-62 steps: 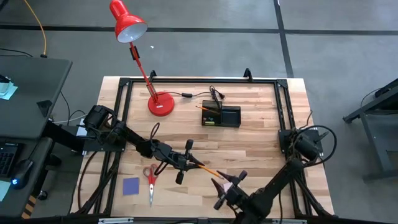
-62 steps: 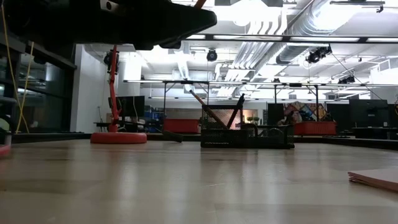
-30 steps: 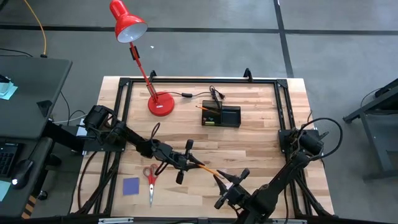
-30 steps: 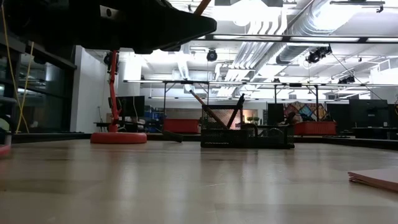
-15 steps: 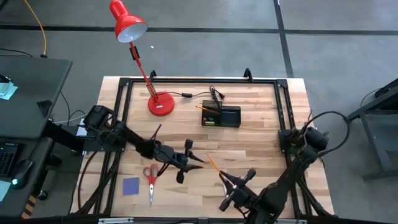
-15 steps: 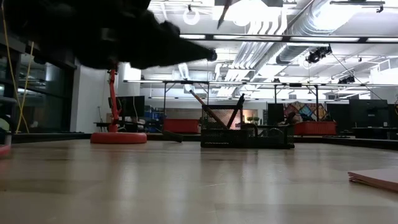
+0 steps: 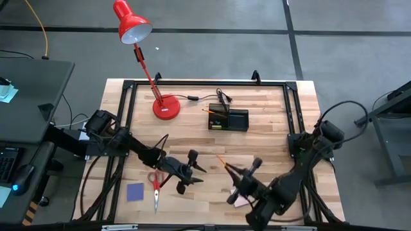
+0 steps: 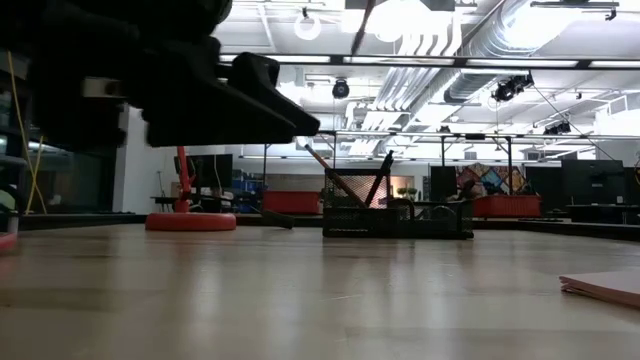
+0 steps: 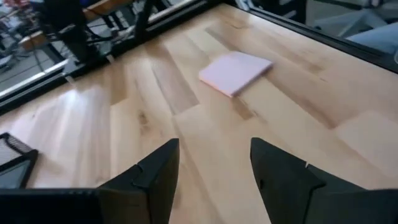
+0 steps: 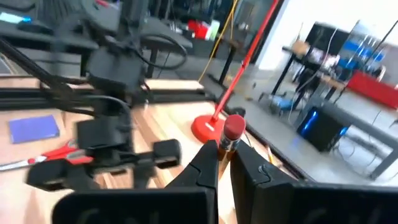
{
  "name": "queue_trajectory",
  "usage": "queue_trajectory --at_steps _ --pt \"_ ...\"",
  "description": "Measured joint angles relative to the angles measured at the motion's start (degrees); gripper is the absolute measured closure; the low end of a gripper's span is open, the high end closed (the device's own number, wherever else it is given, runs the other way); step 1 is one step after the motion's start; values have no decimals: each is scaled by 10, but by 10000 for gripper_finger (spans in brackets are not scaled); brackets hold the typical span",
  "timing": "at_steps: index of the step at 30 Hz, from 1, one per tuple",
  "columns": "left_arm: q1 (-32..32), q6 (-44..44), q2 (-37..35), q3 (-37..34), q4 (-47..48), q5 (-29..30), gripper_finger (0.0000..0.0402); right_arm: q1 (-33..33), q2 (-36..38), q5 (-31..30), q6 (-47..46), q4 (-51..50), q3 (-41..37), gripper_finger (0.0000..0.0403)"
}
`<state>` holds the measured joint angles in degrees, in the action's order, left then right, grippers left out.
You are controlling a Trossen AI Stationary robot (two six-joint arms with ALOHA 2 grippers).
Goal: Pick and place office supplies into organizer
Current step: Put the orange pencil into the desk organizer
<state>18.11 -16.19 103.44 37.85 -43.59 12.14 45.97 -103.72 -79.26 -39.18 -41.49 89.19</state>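
My right gripper [image 7: 234, 173] is above the table's near middle, shut on an orange pencil [image 7: 222, 162] with a red eraser [image 10: 233, 129]. To its left my left gripper [image 7: 195, 173] is open and holds nothing; in its wrist view the fingers [image 9: 155, 177] frame bare wood. A pink pad [image 9: 235, 71] lies flat beside my right arm. Red-handled scissors [image 7: 155, 185] and a blue pad [image 7: 135, 192] lie at the near left. The black organizer [image 7: 228, 119] stands at the far middle with a few items in it. My right gripper pinches the pencil between its two fingers [image 10: 208, 163]. The point end [image 10: 231, 138] sticks out past the fingertips, toward the far left. The eraser end shows at the fingertips. The pencil is lifted clear of the table.
A red desk lamp stands on its round base [image 7: 166, 106] at the far left, its cord running toward the organizer. A black frame [image 7: 192, 83] rims the tabletop. Bare wood lies between the grippers and the organizer.
My left gripper has opened, let go of the pencil and dropped back slightly toward the near left. My right gripper has shut on the pencil's near end, then risen and moved toward the far edge. The pencil is now lifted clear in its hold.
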Motion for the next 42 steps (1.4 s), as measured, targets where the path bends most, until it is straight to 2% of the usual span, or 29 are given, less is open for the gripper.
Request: queue_trajectory --at_steps 3,6,9,15,20,27,32,36,42 --pt "15 0 0 0 1 14 218 -21 24 38 -51 -80 0 402" --pt "31 -11 0 0 1 53 225 -43 54 80 -102 -153 0 402" --pt "44 -15 0 0 1 73 230 -70 91 109 -96 -183 0 402" --pt "45 -13 0 0 0 68 230 -158 160 180 10 -147 0 402" --pt "44 -14 0 0 -4 70 229 -264 173 245 136 -88 0 403" --pt "44 1 0 0 4 66 229 -384 162 400 270 34 -1 403" --pt "45 2 0 0 5 64 229 -448 163 461 289 39 -1 403" --pt "45 12 0 0 5 64 229 -497 155 533 273 20 -1 403" --pt "45 16 0 0 5 64 229 -534 131 578 266 2 -1 403"
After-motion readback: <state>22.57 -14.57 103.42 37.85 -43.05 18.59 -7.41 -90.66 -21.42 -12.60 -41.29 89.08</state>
